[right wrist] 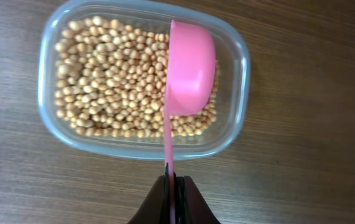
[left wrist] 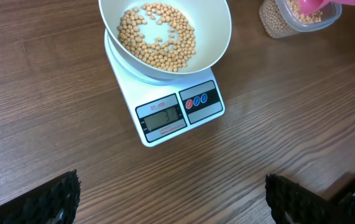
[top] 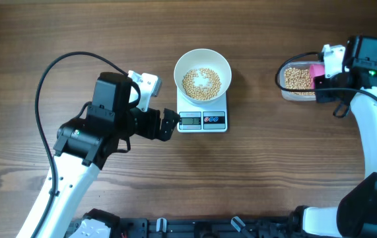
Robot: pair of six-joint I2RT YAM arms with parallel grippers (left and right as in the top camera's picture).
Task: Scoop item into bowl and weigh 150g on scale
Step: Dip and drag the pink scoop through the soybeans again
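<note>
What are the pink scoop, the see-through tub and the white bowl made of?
The pink scoop: probably plastic, smooth with a soft sheen, one even colour, thin moulded handle. The clear tub: thin transparent plastic; beans show through its wall. The white bowl: smooth and plain, ceramic or plastic, can't tell which.

beans [top: 202, 83] in bowl [top: 181, 66] on scale [top: 202, 128]; tub [top: 282, 79] of beans well to the right

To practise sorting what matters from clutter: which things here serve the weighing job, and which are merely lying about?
Job: soybean-like beans, white bowl, kitchen scale, clear tub of beans, pink scoop in the shut right gripper, open left gripper.
Not of the job: the two arms' black cables, over the wooden table, and the black rig parts at its edge.
</note>
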